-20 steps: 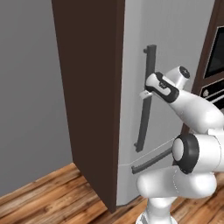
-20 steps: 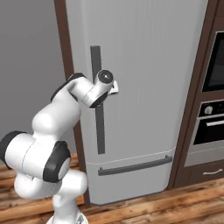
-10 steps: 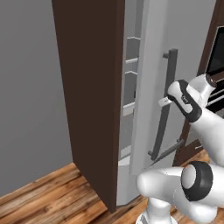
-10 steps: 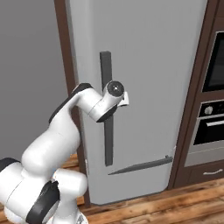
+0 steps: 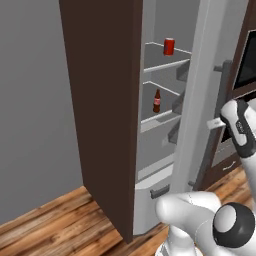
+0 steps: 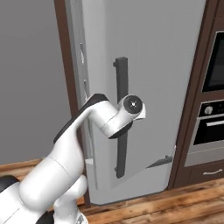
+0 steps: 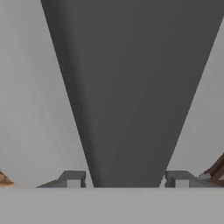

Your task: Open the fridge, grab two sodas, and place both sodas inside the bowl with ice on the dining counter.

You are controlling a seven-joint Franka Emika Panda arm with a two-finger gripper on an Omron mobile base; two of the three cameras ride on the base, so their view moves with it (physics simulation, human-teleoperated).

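Observation:
The fridge stands with its door swung well open, grey shelves showing inside. Of the two sodas, a red can sits on the upper shelf and a dark brown bottle on the shelf below. My gripper straddles the door's dark vertical bar handle, one fingertip on each side with a thin gap to the bar, so it is open around it. In the base views the hand is at mid-height on the handle. The bowl, the ice and the dining counter are out of view.
A tall dark brown cabinet panel flanks the fridge's left side. A built-in oven stack in brown cabinetry lies just right of the door. The lower fridge drawer is closed. Wooden floor lies below.
The door has swung much further open with my hand on its handle, so the can and the bottle now show. My jaws have widened off the bar.

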